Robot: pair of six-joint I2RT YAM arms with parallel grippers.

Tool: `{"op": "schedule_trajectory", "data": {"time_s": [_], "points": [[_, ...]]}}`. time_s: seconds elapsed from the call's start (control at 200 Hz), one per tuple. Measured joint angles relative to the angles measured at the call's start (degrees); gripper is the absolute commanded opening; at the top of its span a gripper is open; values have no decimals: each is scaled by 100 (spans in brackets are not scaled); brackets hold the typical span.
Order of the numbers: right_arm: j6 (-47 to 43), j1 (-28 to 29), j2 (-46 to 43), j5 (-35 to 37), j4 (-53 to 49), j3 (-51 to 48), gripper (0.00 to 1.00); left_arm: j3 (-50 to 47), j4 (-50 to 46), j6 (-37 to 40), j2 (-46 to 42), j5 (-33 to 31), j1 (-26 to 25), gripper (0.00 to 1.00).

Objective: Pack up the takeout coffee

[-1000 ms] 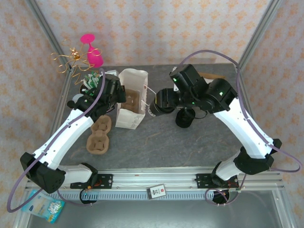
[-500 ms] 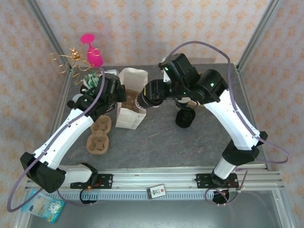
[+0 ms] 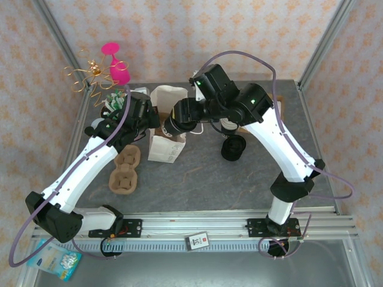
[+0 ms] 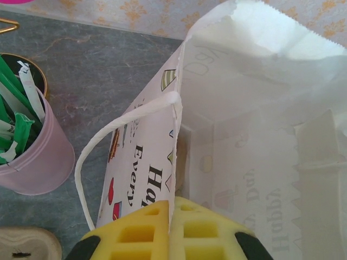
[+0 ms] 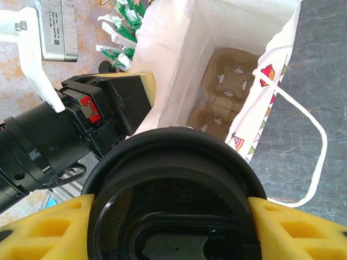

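My right fingers [image 5: 54,227] grip the lidded coffee [image 5: 173,184] just above the open bag [image 5: 184,59]; left fingers [image 4: 141,234] pinch its rim; lowering it onto the tray [image 5: 225,92] inside remains

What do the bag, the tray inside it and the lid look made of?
The bag looks like thin matte white paper: zigzag-cut rim, creases, print showing through. The tray inside it seems to be moulded brown pulp, dull and fibrous. The lid is probably black plastic, glossy with soft reflections.
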Motion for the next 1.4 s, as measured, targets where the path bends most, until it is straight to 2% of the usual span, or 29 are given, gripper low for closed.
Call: {"op": "schedule_trajectory", "data": {"time_s": [0.295, 0.686, 1.056, 1.401], "points": [[-4, 37, 249, 411, -59, 105, 55, 9, 2, -205, 0, 107, 0, 0], [0, 44, -74, 1349, -61, -774, 54, 24, -42, -424, 4, -81, -142, 0], [-70, 59, 55, 1300, -85, -522, 53, 214, -136, -1137, 55, 0, -584, 0], [-87, 164, 398, 927, -105, -472, 49, -68, 214, -1895, -37, 111, -732, 0]]}}
